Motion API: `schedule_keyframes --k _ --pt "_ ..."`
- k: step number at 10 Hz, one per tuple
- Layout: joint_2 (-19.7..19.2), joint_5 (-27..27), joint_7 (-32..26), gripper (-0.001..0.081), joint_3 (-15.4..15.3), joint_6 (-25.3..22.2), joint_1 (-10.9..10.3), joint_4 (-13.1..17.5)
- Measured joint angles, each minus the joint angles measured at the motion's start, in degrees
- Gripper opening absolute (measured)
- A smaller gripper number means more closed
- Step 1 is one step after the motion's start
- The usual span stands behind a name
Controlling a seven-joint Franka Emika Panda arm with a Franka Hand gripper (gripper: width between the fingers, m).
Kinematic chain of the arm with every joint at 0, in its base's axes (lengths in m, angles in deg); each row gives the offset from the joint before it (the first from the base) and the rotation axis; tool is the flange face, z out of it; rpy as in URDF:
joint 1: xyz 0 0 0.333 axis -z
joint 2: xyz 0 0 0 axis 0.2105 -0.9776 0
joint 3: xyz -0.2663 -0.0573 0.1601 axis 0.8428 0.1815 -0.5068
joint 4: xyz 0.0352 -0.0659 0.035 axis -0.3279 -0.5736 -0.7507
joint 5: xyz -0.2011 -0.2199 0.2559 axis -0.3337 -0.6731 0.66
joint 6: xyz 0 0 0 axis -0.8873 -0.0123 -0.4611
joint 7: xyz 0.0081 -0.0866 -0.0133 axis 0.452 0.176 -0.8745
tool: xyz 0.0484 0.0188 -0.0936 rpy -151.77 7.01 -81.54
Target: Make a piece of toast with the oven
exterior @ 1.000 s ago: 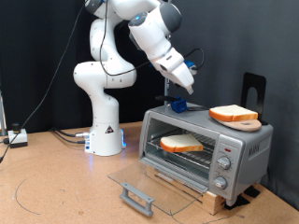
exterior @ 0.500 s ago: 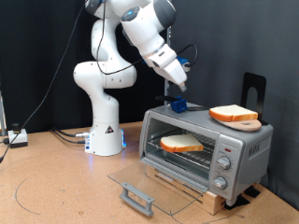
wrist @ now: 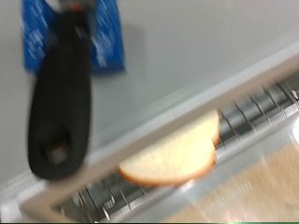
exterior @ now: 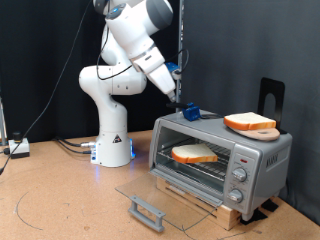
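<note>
The silver oven point(exterior: 262, 150) stands at the exterior view's right with its glass door point(exterior: 150, 192) folded down flat. The piece of toast point(exterior: 193, 153) lies on the wire rack inside; it also shows in the wrist view point(wrist: 173, 154). A near-identical second slice point(exterior: 250, 123) rests on top of the oven. My gripper point(exterior: 176, 97) hangs in the air above and to the exterior view's left of the oven, holding nothing. In the wrist view a black utensil handle shows over the oven top.
A small blue object point(exterior: 190, 113) sits on the oven top near the gripper; it also shows in the wrist view point(wrist: 105, 39). The door's grey bar handle point(exterior: 147, 211) juts towards the exterior view's bottom. Two knobs point(exterior: 238, 176) line the oven front. The robot base point(exterior: 112, 140) stands behind.
The arm has shifted a little towards the exterior view's left. Both bread slices and the open door have not moved.
</note>
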Motion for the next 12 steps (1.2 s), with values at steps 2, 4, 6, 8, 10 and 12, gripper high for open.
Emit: schedule_keyframes --k 2,4,6,8,10,12 --pt "-1.4 -2.7 -0.1 0.0804 0.8 1.2 3.6 0.1" --pt "-3.5 -4.5 -3.0 0.0804 2.5 3.3 6.1 0.3" --pt "-4.9 -4.4 -4.5 0.0804 2.9 4.0 6.6 0.6" --pt "-4.8 1.1 3.8 0.0804 2.2 3.7 6.6 0.7" --pt "-5.2 6.2 16.5 0.0804 0.9 6.4 7.1 1.3" --pt "-8.4 2.8 28.9 0.0804 -0.1 6.8 10.4 2.5"
